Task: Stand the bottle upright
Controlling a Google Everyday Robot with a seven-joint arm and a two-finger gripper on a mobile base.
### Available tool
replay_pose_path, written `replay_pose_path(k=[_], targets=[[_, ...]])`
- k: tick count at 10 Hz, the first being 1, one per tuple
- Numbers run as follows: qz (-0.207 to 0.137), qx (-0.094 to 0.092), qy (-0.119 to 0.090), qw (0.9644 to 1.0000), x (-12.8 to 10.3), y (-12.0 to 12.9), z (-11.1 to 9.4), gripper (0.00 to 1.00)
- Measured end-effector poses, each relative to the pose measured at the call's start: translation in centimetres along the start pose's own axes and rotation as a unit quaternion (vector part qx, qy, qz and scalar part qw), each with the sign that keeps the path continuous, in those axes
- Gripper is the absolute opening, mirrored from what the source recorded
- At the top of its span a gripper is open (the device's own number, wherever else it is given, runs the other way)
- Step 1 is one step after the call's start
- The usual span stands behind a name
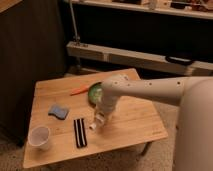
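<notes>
My gripper (98, 120) points down over the middle of the small wooden table (135, 125). The white arm reaches in from the right. A small cream-white shape at the gripper's lower tip, held clear of the table, looks like the bottle (93, 126). Most of it is hidden by the gripper. I cannot tell whether it hangs level, tilted or upright.
A white paper cup (39, 136) stands at the front left corner. A black striped bar (79, 132) lies just left of the gripper. A blue sponge (58, 111), an orange stick (80, 91) and a green round thing (94, 91) lie further back. A dark wall stands to the left.
</notes>
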Motion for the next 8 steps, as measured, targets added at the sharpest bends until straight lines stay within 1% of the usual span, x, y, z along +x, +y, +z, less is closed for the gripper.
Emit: replay_pose_path(k=[1, 2, 3, 4, 5, 6, 7, 8], targets=[[0.008, 0.035, -0.048, 0.9982, 0.2, 0.5, -1.0, 0.00], [0.019, 0.084, -0.111, 0.9901, 0.3, 0.7, -1.4, 0.00], [0.032, 0.120, -0.152, 0.9805, 0.5, 1.2, -1.4, 0.00], [0.046, 0.145, -0.186, 0.9708, 0.7, 1.7, -1.4, 0.00], [0.053, 0.170, -0.224, 0.9582, 0.7, 1.6, -1.5, 0.00], [0.062, 0.196, -0.260, 0.9435, 0.7, 1.8, -1.9, 0.00], [0.071, 0.215, -0.288, 0.9305, 0.6, 1.8, -3.0, 0.00], [0.081, 0.230, -0.316, 0.9168, 0.4, 1.8, -3.8, 0.00]])
